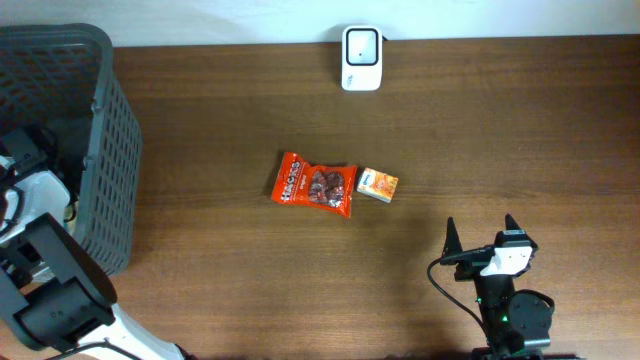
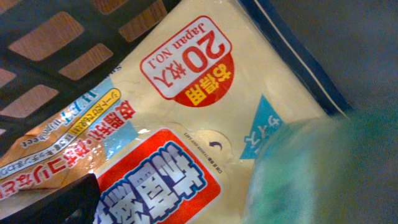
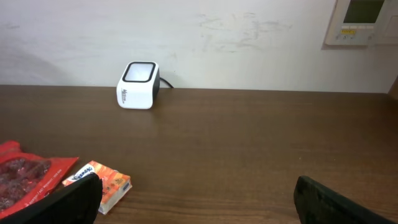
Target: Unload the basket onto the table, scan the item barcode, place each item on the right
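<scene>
In grey mesh basket, left: cream packet, red Japanese print; left gripper over it, jaws wide open. On table, centre: red snack bag, orange box just beside. Far edge: white scanner, pale wall. Right gripper released, empty.

A mock shop checkout is occupying a plain test room: a white barcode scanner is sitting at the back of a wood-grain table against a scuffed white wall, where a control panel is hanging. A red snack packet and a small orange box are lying mid-table, and a grey mesh basket is holding a yellow Japanese-labelled packet.
</scene>
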`<control>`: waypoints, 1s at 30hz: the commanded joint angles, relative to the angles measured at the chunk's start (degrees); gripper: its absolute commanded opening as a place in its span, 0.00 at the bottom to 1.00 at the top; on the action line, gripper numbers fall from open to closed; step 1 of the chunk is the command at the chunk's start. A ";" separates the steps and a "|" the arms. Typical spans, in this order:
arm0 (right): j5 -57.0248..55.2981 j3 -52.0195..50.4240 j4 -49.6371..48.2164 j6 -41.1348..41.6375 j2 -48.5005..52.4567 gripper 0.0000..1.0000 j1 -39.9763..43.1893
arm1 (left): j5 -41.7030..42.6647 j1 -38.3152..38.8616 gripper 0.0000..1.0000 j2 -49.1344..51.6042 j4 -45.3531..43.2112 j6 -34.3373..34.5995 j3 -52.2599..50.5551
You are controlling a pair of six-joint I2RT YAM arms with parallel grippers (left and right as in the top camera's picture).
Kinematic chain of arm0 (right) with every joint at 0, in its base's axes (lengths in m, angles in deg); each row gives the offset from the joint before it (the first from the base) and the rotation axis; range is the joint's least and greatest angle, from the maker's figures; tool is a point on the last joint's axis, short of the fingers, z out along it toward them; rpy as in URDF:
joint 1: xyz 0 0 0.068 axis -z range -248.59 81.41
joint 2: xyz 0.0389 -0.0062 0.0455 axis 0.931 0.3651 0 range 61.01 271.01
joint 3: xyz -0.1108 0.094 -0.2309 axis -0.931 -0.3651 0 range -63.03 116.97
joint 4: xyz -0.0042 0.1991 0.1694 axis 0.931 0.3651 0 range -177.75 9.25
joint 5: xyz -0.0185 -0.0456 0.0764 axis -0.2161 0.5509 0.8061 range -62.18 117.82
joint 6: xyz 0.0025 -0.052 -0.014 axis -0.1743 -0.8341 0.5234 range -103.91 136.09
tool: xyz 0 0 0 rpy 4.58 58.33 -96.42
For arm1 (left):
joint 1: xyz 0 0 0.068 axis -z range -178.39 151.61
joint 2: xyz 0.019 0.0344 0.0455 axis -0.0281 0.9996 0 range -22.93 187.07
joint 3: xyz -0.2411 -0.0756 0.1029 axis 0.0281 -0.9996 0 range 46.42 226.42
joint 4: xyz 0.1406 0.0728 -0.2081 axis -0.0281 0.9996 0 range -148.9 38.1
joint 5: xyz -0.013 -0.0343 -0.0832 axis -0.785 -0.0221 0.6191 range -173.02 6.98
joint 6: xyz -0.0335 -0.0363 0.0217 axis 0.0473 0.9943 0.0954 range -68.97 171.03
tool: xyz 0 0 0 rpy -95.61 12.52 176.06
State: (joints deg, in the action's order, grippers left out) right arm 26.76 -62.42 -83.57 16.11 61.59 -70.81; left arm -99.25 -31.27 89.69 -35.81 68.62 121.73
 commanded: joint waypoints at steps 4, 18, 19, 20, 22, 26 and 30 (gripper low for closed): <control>-0.94 -0.28 0.35 -0.02 -0.37 0.98 0.37 | 3.34 -0.09 0.63 1.07 -0.55 -0.48 -0.48; -0.94 -0.28 0.35 -0.02 -0.37 0.98 0.37 | 3.91 0.15 0.00 -13.75 -1.62 -0.42 1.90; -0.94 -0.28 0.35 -0.02 -0.37 0.98 0.37 | 4.81 0.15 0.00 -15.69 -1.62 -0.42 1.90; -0.94 -0.28 0.35 -0.02 -0.37 0.98 0.37 | 6.54 0.15 0.00 -18.21 -1.60 -0.42 1.90; -0.94 -0.28 0.35 -0.02 -0.37 0.98 0.37 | 11.32 0.15 0.00 -22.91 -1.62 -0.39 1.90; -0.94 -0.28 0.35 -0.02 -0.37 0.98 0.37 | 25.24 0.15 0.00 -32.22 -0.90 -0.22 1.90; -0.94 -0.28 0.35 -0.02 -0.37 0.98 0.37 | 41.20 1.01 0.00 -38.64 -0.09 -0.22 1.88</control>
State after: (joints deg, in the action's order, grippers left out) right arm 26.76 -62.42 -83.57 16.06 61.59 -70.81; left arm -75.16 -31.21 55.18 -36.16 68.27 122.47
